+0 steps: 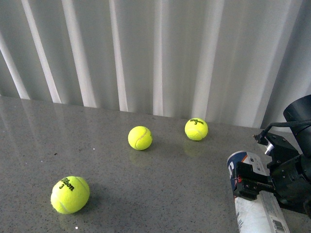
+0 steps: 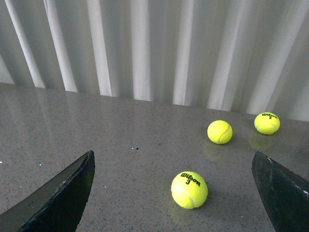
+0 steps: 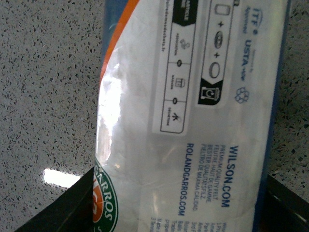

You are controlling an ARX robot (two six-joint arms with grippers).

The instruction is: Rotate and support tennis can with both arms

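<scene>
At the lower right of the front view, the tennis can [image 1: 249, 206] lies lengthwise, its rounded end pointing toward the curtain [image 1: 146, 48] and its near end running out of view. The label is white, with navy at the far end and a barcode near the picture's edge. The right wrist view shows the label close up: an orange stripe, rows of small printed icons, "WILSON.COM" and "ROLANDGARROS.COM" in blue, and part of a round green and orange logo. I cannot tell whether the can rests on the bench [image 1: 160, 194] or is held just clear of it.

Around the can's middle sits the right end effector [image 3: 178, 203]. Its two black fingers [image 3: 67, 208] press against opposite sides of the tube, pinching it. The right arm [image 1: 291, 179] bulks just to the right of the can, with a black cable [image 1: 279, 124] looping above.

Left of the can, and apart from it, three yellow balls lie on the grey speckled bench. The first ball [image 1: 196, 129], printed "Wilson 3", is nearest the can, beyond its far end. The second ball [image 1: 140, 138] lies further left. The third ball [image 1: 70, 194], also marked "Wilson 3", is furthest from the can.

The left end effector [image 2: 172, 159] shows only in its own wrist view. Its fingers are spread wide and grip nothing. It faces the three balls, with the third ball closest to it.
</scene>
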